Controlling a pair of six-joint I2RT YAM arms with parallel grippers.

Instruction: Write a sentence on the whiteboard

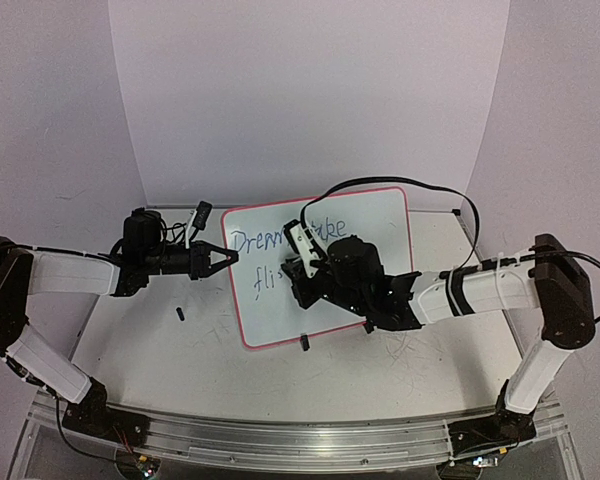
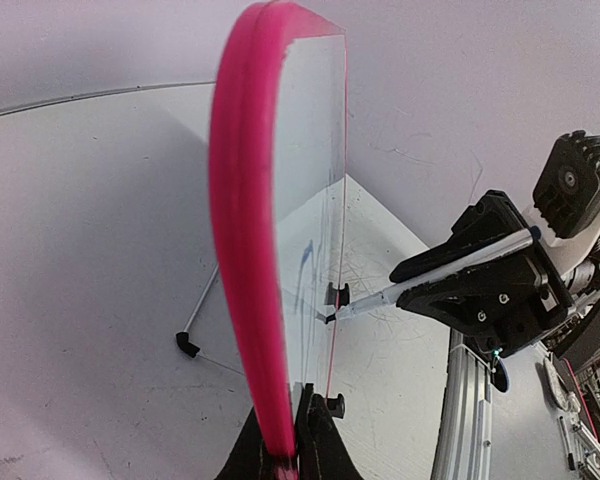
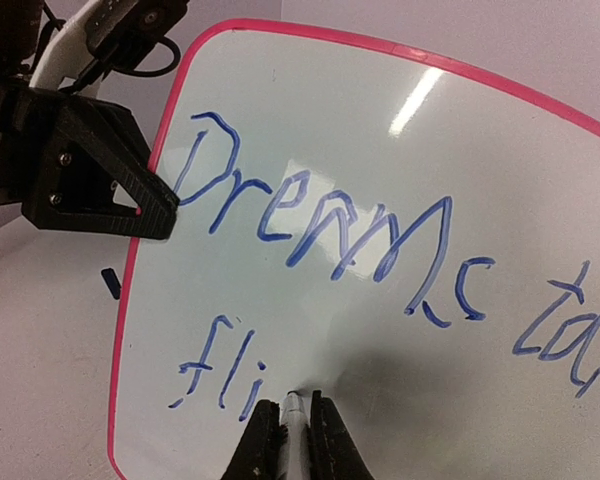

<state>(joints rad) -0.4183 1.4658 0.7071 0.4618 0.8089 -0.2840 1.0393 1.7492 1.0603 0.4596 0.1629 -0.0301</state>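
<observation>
Two end effectors (image 2: pixel 288 440) (image 3: pixel 293 412), one marker (image 2: pixel 380 297), one whiteboard (image 3: pixel 380 150).

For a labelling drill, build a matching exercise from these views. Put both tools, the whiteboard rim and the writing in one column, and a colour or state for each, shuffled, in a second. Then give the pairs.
Column one:
1. left tool
2. right tool
3. whiteboard rim
4. writing

Column two:
A. blue
B. shut on the marker, its tip at the board
C. pink-red
D. clamped on the board's left edge

Pairs: 1-D, 2-B, 3-C, 4-A
</observation>
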